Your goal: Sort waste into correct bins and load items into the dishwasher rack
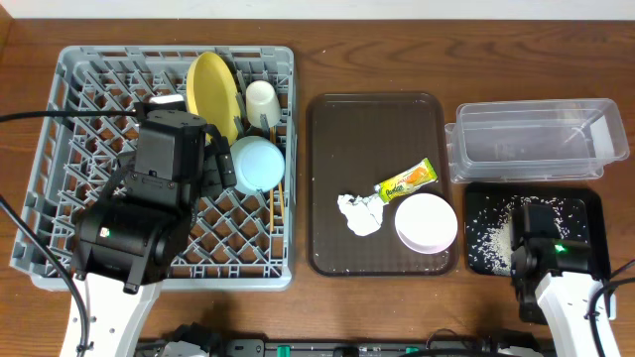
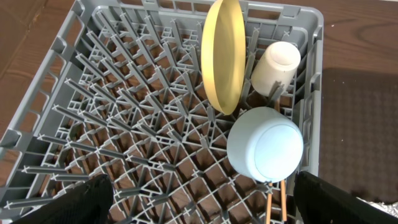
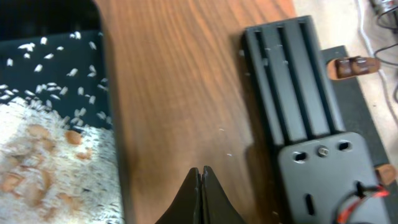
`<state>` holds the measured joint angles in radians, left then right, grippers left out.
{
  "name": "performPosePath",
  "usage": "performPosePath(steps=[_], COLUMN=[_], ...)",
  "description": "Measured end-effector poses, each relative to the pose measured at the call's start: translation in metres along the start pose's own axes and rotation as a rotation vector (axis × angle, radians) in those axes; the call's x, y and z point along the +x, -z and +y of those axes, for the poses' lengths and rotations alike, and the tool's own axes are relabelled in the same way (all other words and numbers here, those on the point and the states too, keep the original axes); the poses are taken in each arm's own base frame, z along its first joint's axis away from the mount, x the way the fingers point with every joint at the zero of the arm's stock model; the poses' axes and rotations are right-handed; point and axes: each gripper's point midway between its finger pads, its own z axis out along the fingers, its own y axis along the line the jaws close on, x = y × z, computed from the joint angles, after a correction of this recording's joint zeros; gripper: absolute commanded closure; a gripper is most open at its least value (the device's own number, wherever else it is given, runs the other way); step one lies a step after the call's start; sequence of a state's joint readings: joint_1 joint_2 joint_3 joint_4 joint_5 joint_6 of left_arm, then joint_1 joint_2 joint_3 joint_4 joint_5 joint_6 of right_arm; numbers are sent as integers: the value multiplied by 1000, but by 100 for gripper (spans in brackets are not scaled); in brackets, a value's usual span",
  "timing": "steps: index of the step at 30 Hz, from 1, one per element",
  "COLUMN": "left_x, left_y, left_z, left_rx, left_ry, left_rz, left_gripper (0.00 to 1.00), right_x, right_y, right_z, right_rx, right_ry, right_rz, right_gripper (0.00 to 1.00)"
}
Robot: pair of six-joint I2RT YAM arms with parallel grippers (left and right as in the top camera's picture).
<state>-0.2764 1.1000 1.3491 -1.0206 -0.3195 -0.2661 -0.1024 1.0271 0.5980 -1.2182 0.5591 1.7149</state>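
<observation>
Rack (image 1: 69,59) takes the bench's left side. It already carries the plate (image 1: 213,94) on edge, the cup (image 1: 262,102), the blue bowl (image 1: 257,164) and the chopsticks (image 1: 275,208), all toward its 3 o'clock side. The left fingers (image 2: 87,202) hang above it, spread wide and holding nothing.

On the brown tray (image 1: 332,228) at centre lie the tissue (image 1: 359,213), the wrapper (image 1: 408,180) and the white bowl (image 1: 426,222). The tissue is a crumpled white wad. The wrapper is small and flat, yellow-green-orange, and its long axis runs 8 to 2 o'clock. The white bowl is round and plain, so it has no axis to line up on.

From the right fingers (image 3: 201,193) the white bowl lies at about 10 o'clock, and I judge that arm the nearer one. These fingers are pressed together with nothing between them, over bare wood by the black tray (image 1: 590,213), which holds the crumbs (image 1: 491,243). The tub (image 1: 536,144) sits at that tray's 12 o'clock.
</observation>
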Motion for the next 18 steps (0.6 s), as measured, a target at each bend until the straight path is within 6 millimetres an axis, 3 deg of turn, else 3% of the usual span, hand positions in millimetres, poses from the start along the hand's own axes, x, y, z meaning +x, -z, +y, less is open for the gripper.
performPosePath(steps=[10, 18], left_x=[0, 0], left_y=[0, 0], left_z=[0, 0], left_rx=[0, 0], left_ry=[0, 0], left_rz=[0, 0], left_gripper=[6, 6], right_x=[-10, -28], right_y=[-15, -31], right_z=[23, 9], right_rx=[-54, 2], right_ry=[25, -5], right_rz=[92, 147], right_gripper=[99, 99])
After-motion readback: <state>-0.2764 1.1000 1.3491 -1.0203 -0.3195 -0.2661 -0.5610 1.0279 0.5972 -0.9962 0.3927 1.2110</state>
